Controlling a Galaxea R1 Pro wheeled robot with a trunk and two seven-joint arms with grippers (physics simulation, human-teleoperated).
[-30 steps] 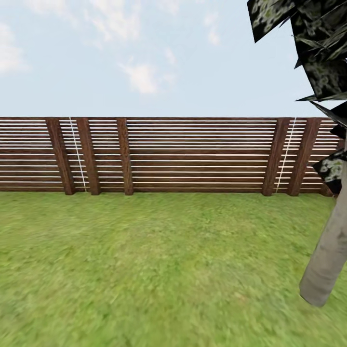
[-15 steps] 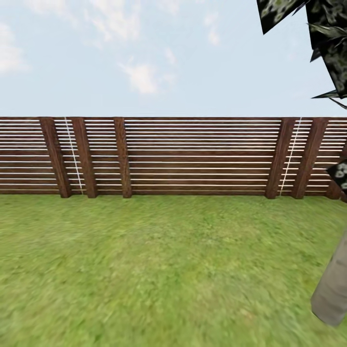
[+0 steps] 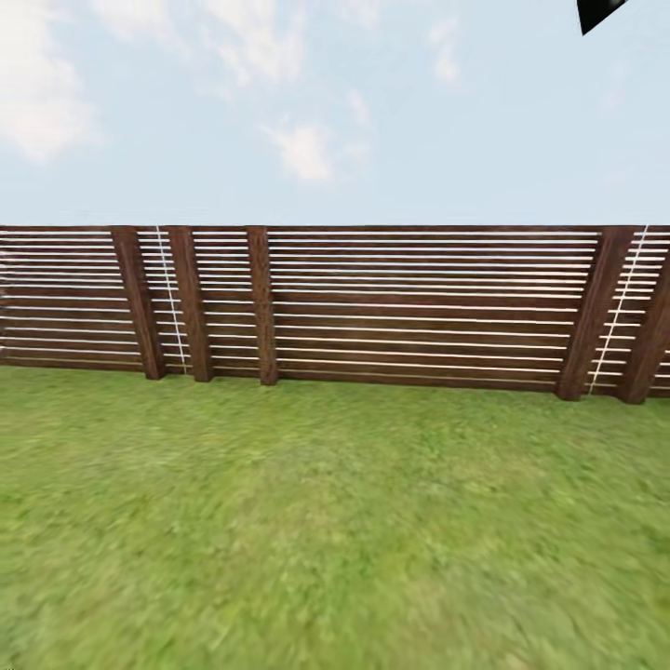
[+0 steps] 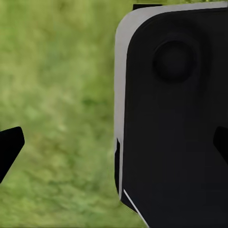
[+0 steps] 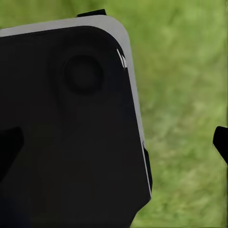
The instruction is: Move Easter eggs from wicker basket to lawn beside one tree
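Observation:
The lawn (image 3: 335, 521) spreads as mottled green grass up to the fence. The Easter eggs and the wicker basket are out of view. Of the tree, a dark leaf tip (image 3: 600, 11) pokes in at the head view's top right corner; its trunk is out of view. In the left wrist view my left gripper (image 4: 114, 145) is open, its black fingertips (image 4: 10, 147) far apart over grass, nothing between them. My right gripper (image 5: 114, 145) is open too, one fingertip (image 5: 221, 141) at the picture's edge, holding nothing.
A brown slatted wooden fence (image 3: 409, 307) with thick posts runs across the far side of the garden under a pale cloudy sky. In both wrist views a black, grey-edged part of my own body (image 4: 175, 118) (image 5: 71, 133) hangs above the grass.
The camera has turned, so the whole picture has shifted. The pale tree trunk and most of its leaves have slid out past the right edge.

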